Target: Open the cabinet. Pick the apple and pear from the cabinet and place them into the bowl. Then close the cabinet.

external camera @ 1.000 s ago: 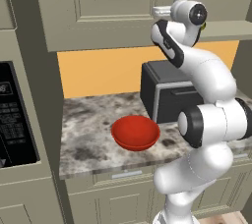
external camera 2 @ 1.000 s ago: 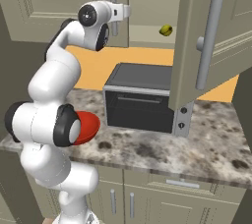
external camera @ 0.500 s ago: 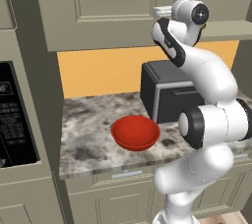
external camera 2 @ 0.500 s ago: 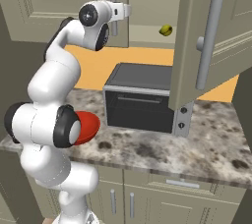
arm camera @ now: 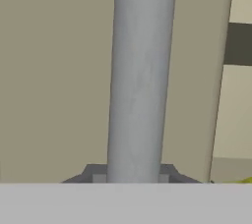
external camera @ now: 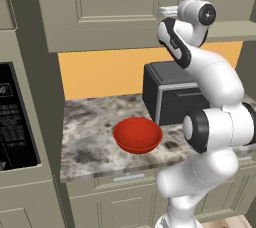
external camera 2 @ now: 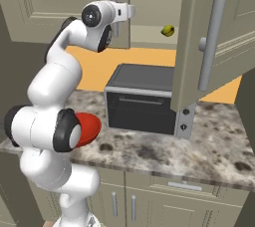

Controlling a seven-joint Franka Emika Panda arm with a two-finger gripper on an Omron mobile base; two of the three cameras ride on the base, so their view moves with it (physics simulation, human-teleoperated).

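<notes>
The cabinet's left door [external camera: 115, 2] is closed and its right door [external camera 2: 199, 56] stands swung open. My gripper [external camera 2: 130, 10] is up at the left door's vertical grey bar handle [arm camera: 140, 75], shut on it, with a dark fingertip [arm camera: 98, 175] pressed against each side of the bar. Inside, the yellow-green pear [external camera 2: 168, 31] lies on the exposed shelf. The apple is hidden. On the counter below sits the red bowl [external camera: 137, 134], partly behind my arm in the right base view [external camera 2: 88, 127].
A black box-shaped appliance [external camera 2: 142, 104] stands on the granite counter [external camera 2: 219, 144] under the cabinet, right of the bowl. The open door's handle [external camera 2: 211, 42] juts out over the counter's right part. A tall dark appliance panel [external camera: 15, 122] borders the counter's left end.
The jaws have closed in around the left door's handle. The arm has shifted a little; the pear and bowl stay where they were.
</notes>
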